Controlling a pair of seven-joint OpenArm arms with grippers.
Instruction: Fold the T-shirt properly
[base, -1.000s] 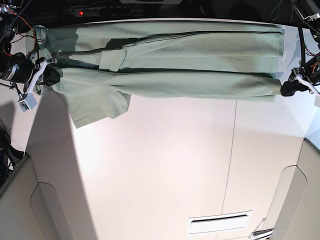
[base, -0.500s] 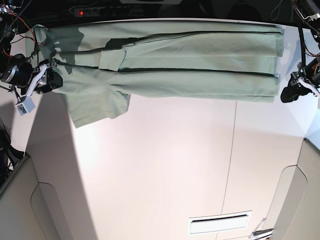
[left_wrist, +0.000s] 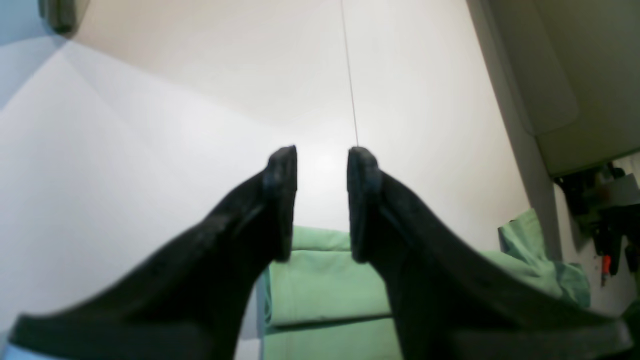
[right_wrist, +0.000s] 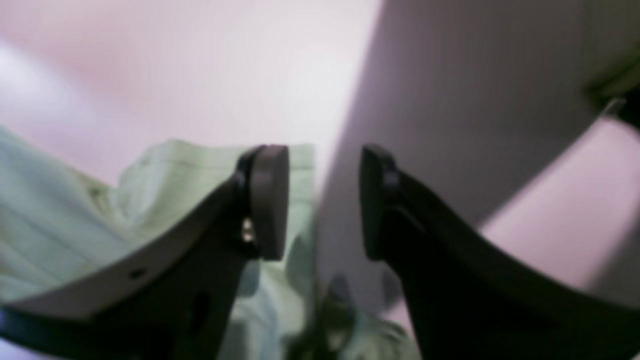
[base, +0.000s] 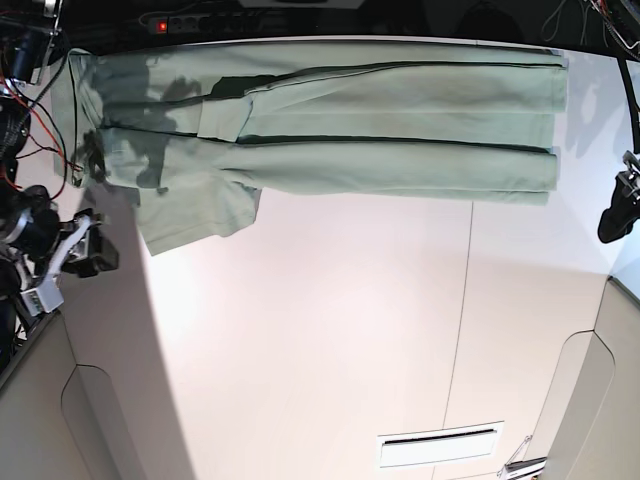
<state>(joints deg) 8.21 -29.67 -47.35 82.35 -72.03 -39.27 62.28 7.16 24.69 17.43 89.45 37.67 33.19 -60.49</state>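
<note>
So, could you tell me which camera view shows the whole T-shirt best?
The base view: the T-shirt lies folded lengthwise across the table's far side. The left wrist view catches one end; the right wrist view shows a blurred corner.

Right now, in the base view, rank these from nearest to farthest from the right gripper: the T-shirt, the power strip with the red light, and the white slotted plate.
1. T-shirt: its sleeve end lies just above the right gripper.
2. Power strip: beyond the table's far edge.
3. Slotted plate: near edge, opposite side.
</note>
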